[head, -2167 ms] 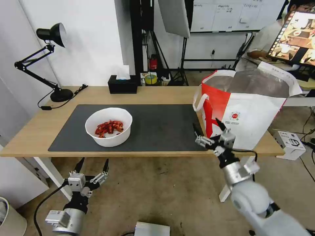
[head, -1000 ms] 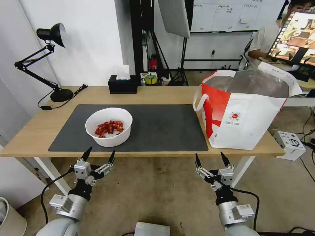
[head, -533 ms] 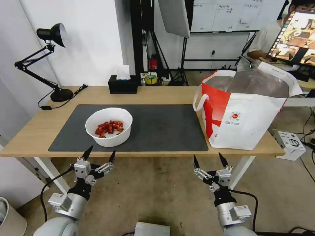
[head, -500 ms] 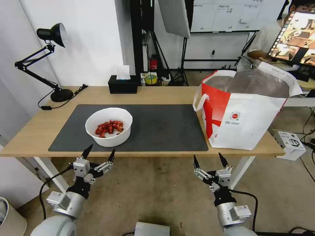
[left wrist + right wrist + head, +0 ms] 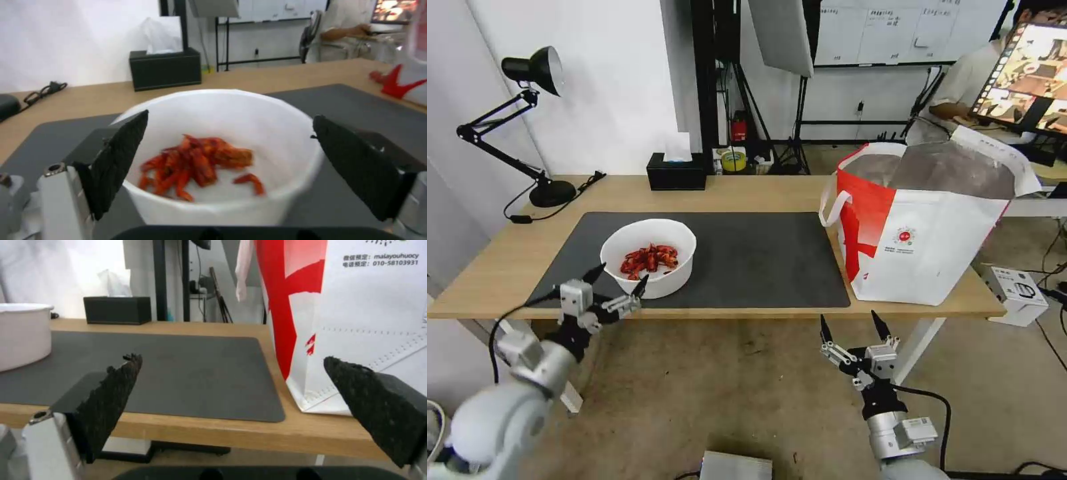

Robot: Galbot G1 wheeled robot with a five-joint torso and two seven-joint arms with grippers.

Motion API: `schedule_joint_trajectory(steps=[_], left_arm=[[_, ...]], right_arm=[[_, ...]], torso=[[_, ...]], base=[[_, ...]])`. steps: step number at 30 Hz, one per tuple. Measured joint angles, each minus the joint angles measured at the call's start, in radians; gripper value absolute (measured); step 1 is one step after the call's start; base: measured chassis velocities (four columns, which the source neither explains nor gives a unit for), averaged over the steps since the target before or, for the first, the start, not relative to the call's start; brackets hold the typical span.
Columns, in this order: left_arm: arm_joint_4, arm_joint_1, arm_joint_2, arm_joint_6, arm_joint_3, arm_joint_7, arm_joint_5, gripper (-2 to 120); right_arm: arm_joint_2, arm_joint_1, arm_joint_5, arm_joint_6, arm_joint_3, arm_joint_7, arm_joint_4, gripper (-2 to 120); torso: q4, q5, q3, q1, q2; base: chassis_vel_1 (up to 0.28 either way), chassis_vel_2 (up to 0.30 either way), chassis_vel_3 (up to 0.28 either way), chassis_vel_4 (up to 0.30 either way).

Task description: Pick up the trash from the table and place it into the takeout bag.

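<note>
The trash on the table (image 5: 747, 190) is a white round bowl (image 5: 648, 257) of red shells (image 5: 649, 259), standing on the left half of the dark grey mat (image 5: 747, 257). My left gripper (image 5: 622, 275) is open at the table's front edge, just short of the bowl's near side. In the left wrist view the bowl (image 5: 222, 206) lies between the spread fingers (image 5: 118, 160). The takeout bag (image 5: 934, 233) stands open at the table's right end. My right gripper (image 5: 849, 319) hangs open in front of the front edge, above table height, left of the bag (image 5: 378, 323).
A black tissue box (image 5: 676, 172) sits at the table's back edge and a black desk lamp (image 5: 534, 73) at the back left corner. A white box (image 5: 1019, 293) lies on the floor at the right. White table legs (image 5: 917, 340) stand near the right arm.
My left gripper has risen from in front of the table and moved forward to the front edge near the bowl. The right gripper, earlier up by the bag, has dropped to in front of the table and holds still.
</note>
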Motion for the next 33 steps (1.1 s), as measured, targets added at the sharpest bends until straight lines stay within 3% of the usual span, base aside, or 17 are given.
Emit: schedule_joint_trajectory(steps=[2, 6, 11, 14, 20, 22, 33], left_arm=[[0.02, -0.035, 0.03, 0.013, 0.009, -0.008, -0.021, 100], [0.099, -0.186, 0.16, 0.075, 0.075, -0.039, -0.15, 100], [0.188, -0.295, 0.235, 0.111, 0.142, -0.046, -0.221, 100], [0.256, -0.377, 0.276, 0.186, 0.19, -0.045, -0.312, 100], [0.338, -0.466, 0.3, 0.276, 0.268, -0.036, -0.4, 100], [0.374, -0.523, 0.304, 0.307, 0.331, -0.034, -0.418, 100], [0.483, -0.684, 0.294, 0.33, 0.489, -0.029, -0.418, 100]], right_arm=[[0.0, 0.0, 0.0, 0.0, 0.0, 0.0, 0.0, 100], [0.0, 0.0, 0.001, 0.0, 0.0, 0.0, 0.0, 100], [0.0, 0.0, 0.001, 0.0, 0.0, 0.0, 0.0, 100], [0.0, 0.0, 0.001, 0.0, 0.0, 0.0, 0.0, 100], [0.0, 0.0, 0.001, 0.0, 0.0, 0.0, 0.0, 100], [0.0, 0.0, 0.001, 0.0, 0.0, 0.0, 0.0, 100], [0.0, 0.0, 0.001, 0.0, 0.0, 0.0, 0.0, 100]], torso=[[0.0, -0.0001, 0.0, 0.0, 0.0], [0.0, 0.0002, 0.0, 0.0, 0.0], [0.0, -0.0001, 0.0, 0.0, 0.0], [0.0, 0.0, 0.0, 0.0, 0.0], [0.0003, -0.0001, 0.0, 0.0, 0.0], [0.0002, 0.0001, 0.0, 0.0, 0.0], [0.0, 0.0001, 0.0, 0.0, 0.0]], base=[[0.0, 0.0, 0.0, 0.0], [0.0, 0.0, 0.0, 0.0], [0.0, 0.0, 0.0, 0.0], [0.0, 0.0, 0.0, 0.0], [0.0, 0.0, 0.0, 0.0], [0.0, 0.0, 0.0, 0.0], [0.0, 0.0, 0.0, 0.0]])
